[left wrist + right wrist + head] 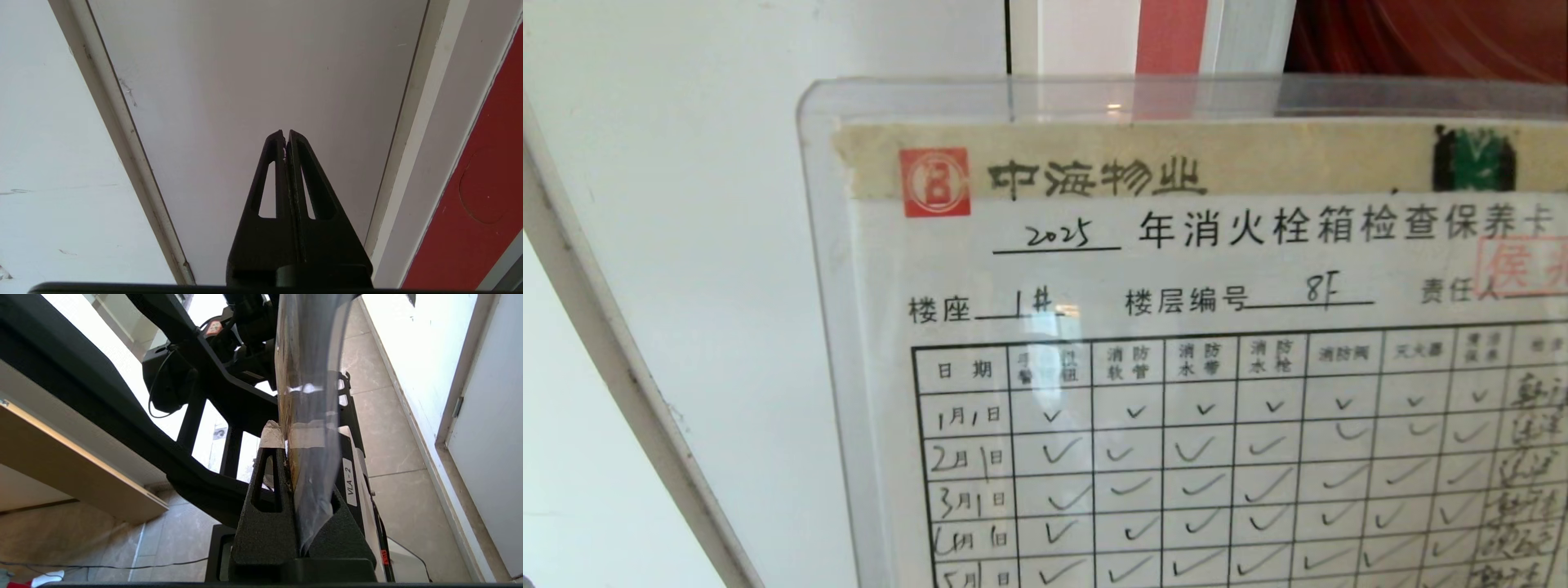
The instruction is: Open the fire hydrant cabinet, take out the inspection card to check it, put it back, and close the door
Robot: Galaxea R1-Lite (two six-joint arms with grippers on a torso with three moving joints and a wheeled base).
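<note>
We have the inspection card (1201, 351) held up close before our head camera, its yellow band uppermost and the ticked grid below, filling most of the view. Behind the card's upper edge we glimpse the fire hydrant cabinet (1421, 37), red inside. Our right gripper (286, 435) is clamped tight on the card's edge. Our left gripper (286, 134) sits parked before a white panel (261, 73), fingers pressed together, holding nothing.

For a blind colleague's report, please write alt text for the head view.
A laminated inspection card fills most of the view, held close to the camera: a yellowish band with a red logo on top, then a table of handwritten ticks. White wall lies behind it.
</note>
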